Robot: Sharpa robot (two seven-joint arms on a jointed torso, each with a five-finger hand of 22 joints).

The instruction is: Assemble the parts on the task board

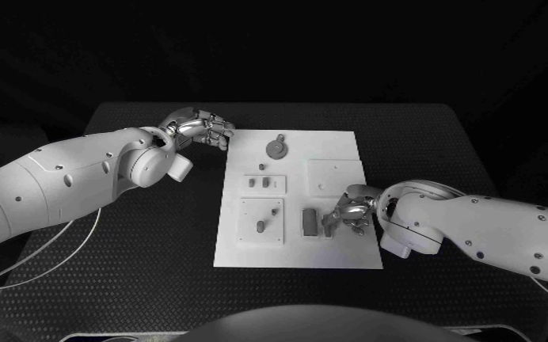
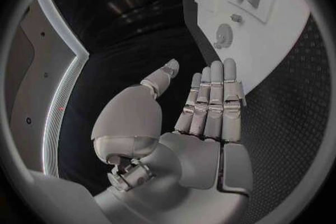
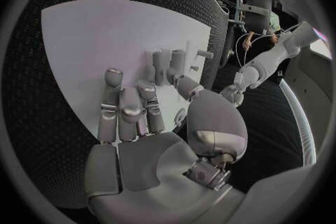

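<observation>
The white task board (image 1: pixel 343 251) lies in the middle of the black table. On it are a round grey part (image 1: pixel 276 149), small grey parts (image 1: pixel 261 182) on raised plates, and a dark upright block (image 1: pixel 310 222). My right hand (image 1: pixel 348 214) hovers over the board's right side, just right of that block. In the right wrist view its fingers (image 3: pixel 119 109) lie stretched over the board (image 3: pixel 98 39), and the thumb reaches toward upright grey parts (image 3: pixel 170 61); it holds nothing. My left hand (image 1: pixel 201 129) is off the board's far left corner, empty, its fingers (image 2: pixel 213 95) straight.
The left wrist view shows the board (image 2: pixel 266 39) with the round part (image 2: pixel 223 35) ahead of the left hand. Black table mat (image 1: pixel 149 239) surrounds the board on all sides. A white cable (image 1: pixel 69 239) curves near the left arm.
</observation>
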